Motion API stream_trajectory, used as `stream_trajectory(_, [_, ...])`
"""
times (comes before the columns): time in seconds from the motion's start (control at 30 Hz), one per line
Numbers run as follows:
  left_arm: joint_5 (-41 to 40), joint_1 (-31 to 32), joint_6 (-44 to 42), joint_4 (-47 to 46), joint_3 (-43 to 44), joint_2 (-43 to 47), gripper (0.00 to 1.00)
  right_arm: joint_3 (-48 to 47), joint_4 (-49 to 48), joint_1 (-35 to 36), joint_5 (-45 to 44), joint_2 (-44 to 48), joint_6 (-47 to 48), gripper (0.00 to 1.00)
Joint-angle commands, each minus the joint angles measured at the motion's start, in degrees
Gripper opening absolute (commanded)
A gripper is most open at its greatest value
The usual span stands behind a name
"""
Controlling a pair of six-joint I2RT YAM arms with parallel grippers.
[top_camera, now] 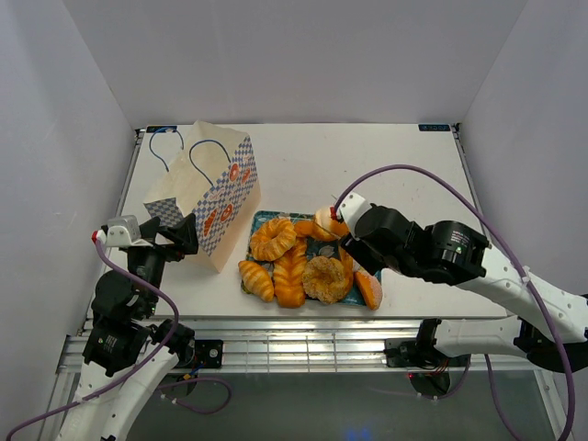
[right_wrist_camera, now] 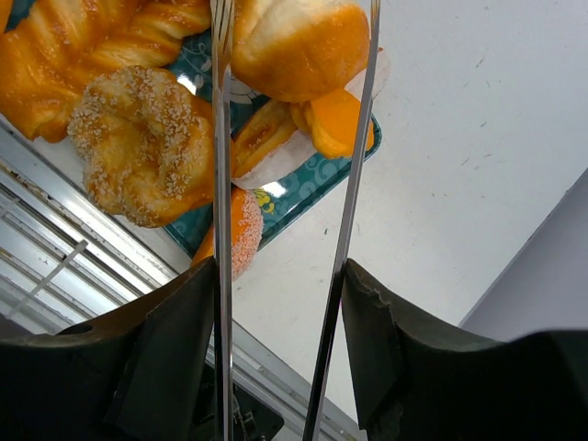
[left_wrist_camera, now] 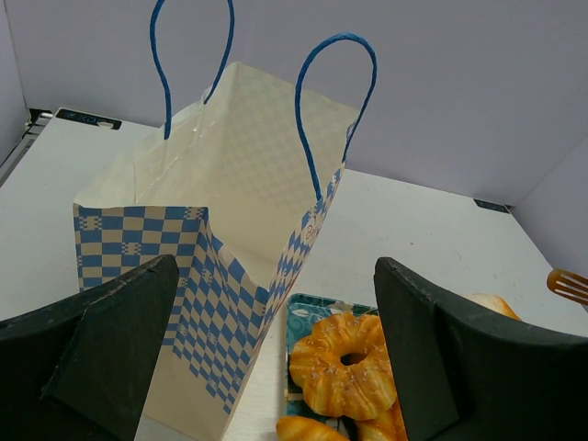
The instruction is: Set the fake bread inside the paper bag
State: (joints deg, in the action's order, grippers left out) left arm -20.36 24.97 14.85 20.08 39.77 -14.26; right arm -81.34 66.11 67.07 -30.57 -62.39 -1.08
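Closing the metal tongs (right_wrist_camera: pixel 222 184) evenly around the round bun (right_wrist_camera: pixel 294 46) should prevent slipping; the right gripper (right_wrist_camera: pixel 280 289) clenches them above the teal tray (right_wrist_camera: pixel 312 184) by the bench's near edge. The left gripper (left_wrist_camera: pixel 276 317), fingers spread and empty, faces the paper bag (left_wrist_camera: pixel 248 184) near the left edge.

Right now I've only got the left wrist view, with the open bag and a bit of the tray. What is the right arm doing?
Observer: The right gripper holds metal tongs, with the tips either side of a round bun at the tray's far edge.
Operator: Anything close to the tray's near edge?
Observer: Yes, an orange sugared piece overhangs it, beside the sugared ring.
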Motion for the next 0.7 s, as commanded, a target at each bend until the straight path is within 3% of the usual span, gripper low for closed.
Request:
stream_trajectory(0.0, [0.1, 0.3, -0.2, -0.1, -0.2, -0.3, 0.98, -2.2, 1.1, 2.7, -3.0, 0.6, -0.3, 0.60])
stream_trajectory(0.3, [0.1, 0.3, -0.1, -0.1, -0.3, 0.0, 0.98, -5.7, 6.0, 9.2, -6.3, -3.3, -5.2, 0.60])
stream_trajectory(0.67, [0.1, 0.3, -0.1, -0.1, -0.4, 0.4, 0.98, -8.8, 9.0, 10.5, -11.7, -8.5, -10.5, 0.60])
